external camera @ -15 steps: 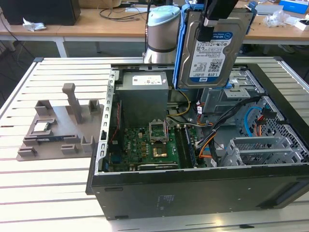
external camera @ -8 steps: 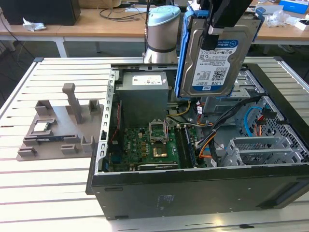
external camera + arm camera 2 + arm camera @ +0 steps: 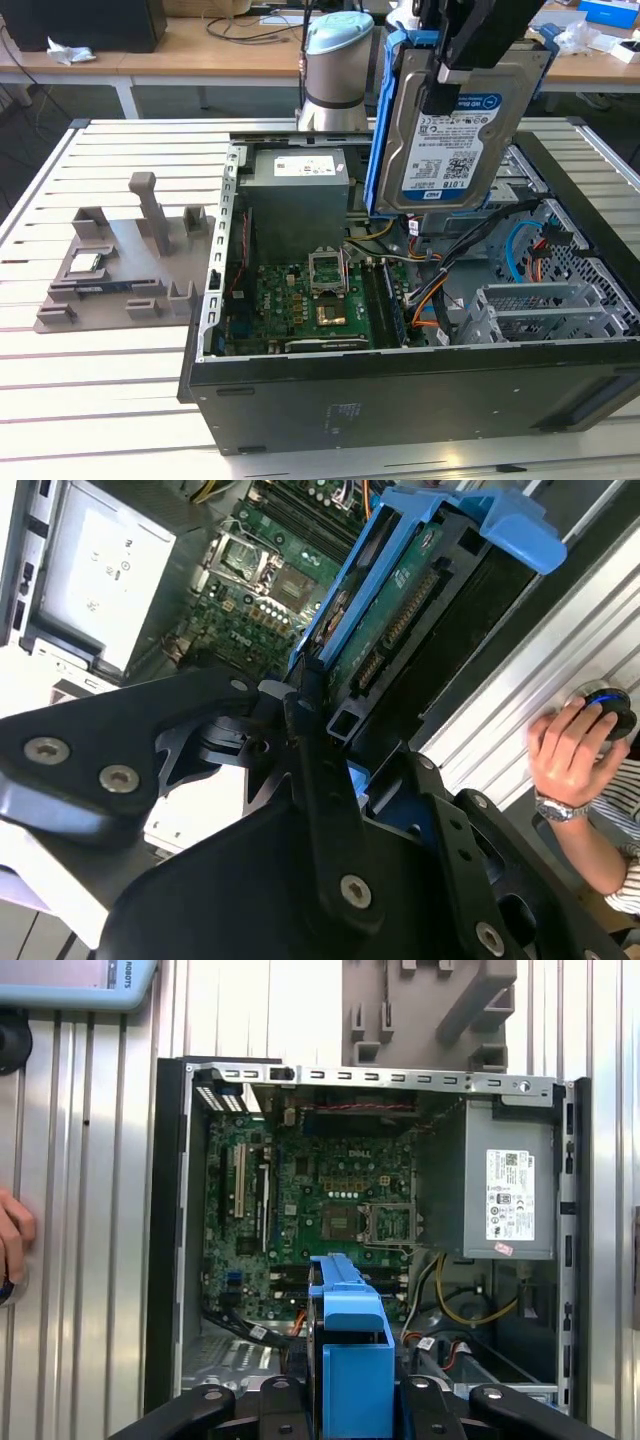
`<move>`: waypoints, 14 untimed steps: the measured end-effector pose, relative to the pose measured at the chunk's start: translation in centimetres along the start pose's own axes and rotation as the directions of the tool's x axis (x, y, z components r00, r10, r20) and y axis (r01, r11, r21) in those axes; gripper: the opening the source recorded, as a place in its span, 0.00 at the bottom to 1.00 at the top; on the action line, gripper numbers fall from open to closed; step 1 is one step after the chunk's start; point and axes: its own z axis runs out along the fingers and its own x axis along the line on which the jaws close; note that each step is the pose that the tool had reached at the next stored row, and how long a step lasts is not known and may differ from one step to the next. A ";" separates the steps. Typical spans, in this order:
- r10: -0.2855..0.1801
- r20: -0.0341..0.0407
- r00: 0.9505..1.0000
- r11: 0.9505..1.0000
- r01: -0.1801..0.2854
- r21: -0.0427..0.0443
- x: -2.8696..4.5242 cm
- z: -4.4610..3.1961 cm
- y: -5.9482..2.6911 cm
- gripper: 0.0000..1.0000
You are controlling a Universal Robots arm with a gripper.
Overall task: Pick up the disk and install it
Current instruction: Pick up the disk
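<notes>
The disk point(image 3: 455, 140) is held clear above the open case point(image 3: 350, 400)
Clamped by the claw point(image 3: 443, 90), top edge partly hidden

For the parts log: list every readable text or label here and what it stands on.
Label on the disk, held by the gripper: print and barcodes, too small to read.
Sticker on the power supply: print too small to read.
Motherboard: markings unreadable.
Nothing can be quoted reliably.
</notes>
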 end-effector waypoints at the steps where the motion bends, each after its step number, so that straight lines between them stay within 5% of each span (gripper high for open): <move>1: 0.000 0.000 1.000 1.000 0.000 0.000 0.24 0.00 0.01 0.37; 14: 0.000 0.000 1.000 1.000 0.000 0.000 3.66 0.04 0.09 0.37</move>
